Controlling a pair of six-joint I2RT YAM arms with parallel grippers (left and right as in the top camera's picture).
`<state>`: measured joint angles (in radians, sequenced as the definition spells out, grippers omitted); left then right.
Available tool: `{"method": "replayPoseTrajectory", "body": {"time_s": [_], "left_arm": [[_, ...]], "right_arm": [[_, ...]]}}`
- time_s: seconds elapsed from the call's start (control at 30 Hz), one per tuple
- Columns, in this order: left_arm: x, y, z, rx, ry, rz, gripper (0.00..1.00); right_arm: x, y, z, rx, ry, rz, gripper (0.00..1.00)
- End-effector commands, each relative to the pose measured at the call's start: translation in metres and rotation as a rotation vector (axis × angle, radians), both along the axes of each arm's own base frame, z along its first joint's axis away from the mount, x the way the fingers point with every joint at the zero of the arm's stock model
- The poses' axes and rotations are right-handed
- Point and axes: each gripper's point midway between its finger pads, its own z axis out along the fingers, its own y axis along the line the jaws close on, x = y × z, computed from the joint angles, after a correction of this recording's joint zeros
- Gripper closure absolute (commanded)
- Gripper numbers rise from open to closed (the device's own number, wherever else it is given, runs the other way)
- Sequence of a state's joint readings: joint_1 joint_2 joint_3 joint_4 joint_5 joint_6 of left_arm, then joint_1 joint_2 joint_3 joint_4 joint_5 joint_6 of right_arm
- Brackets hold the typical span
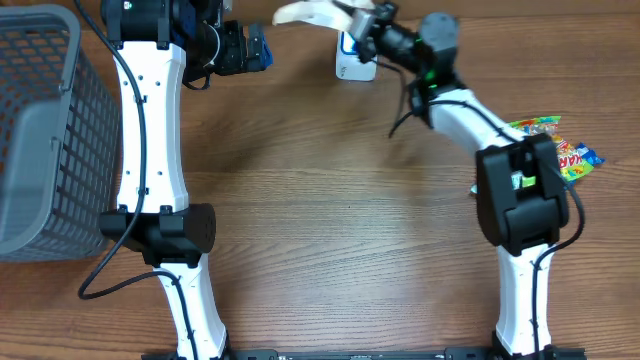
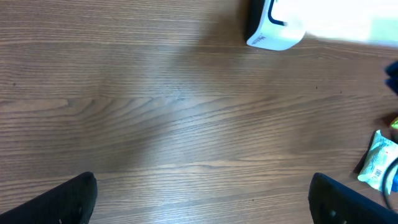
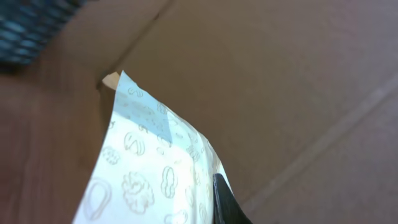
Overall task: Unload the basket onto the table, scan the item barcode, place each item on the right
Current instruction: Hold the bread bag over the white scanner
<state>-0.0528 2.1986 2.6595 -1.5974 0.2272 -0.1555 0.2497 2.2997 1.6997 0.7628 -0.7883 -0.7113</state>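
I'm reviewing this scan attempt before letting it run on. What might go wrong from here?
The right claw pinches the pale packet near one end, so the packet may sag or slip. Its barcode is not visible, so it may not be facing the scanner. The open left claw sits close to the packet's free end and might get bumped.

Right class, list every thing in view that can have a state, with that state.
left gripper: open, empty.
right gripper: shut on patterned packet.
patterned packet: held off the table.
barcode scanner: resting on the table.
basket: nothing visible inside.
colourful snack packets: lying on the table.
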Motion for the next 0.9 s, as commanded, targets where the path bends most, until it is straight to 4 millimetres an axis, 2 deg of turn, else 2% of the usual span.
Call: {"method": "replayPoseTrajectory", "body": {"time_s": [0.0,0.13,0.3,0.43,0.57,0.77,0.8,0.87], "left_arm": [[-0.005,-0.006,0.012,-0.003,-0.027,-0.007,0.0],[-0.005,-0.005,0.012,-0.002,-0.027,-0.007,0.0],[-0.005,-0.005,0.012,-0.002,-0.027,-0.007,0.0],[-0.005,-0.005,0.012,-0.002,-0.027,-0.007,0.0],[-0.005,-0.005,0.012,-0.002,-0.027,-0.007,0.0],[-0.005,-0.005,0.012,-0.002,-0.027,-0.007,0.0],[-0.005,-0.005,0.012,-0.002,-0.027,-0.007,0.0],[-0.005,-0.005,0.012,-0.002,-0.027,-0.007,0.0]], "right_arm": [[-0.03,-0.002,-0.003,-0.052,-0.029,0.216,0.96],[-0.032,-0.002,-0.003,-0.056,-0.037,0.226,0.96],[-0.043,0.012,-0.001,-0.064,-0.073,0.268,0.96],[-0.08,0.032,-0.006,-0.117,-0.15,0.458,0.96],[-0.095,0.033,-0.01,-0.138,-0.177,0.546,0.96],[-0.09,0.024,-0.009,-0.138,-0.18,0.527,0.96],[-0.088,0.022,-0.007,-0.131,-0.157,0.522,0.96],[-0.073,0.014,-0.001,-0.06,0.023,0.459,0.96]]}}
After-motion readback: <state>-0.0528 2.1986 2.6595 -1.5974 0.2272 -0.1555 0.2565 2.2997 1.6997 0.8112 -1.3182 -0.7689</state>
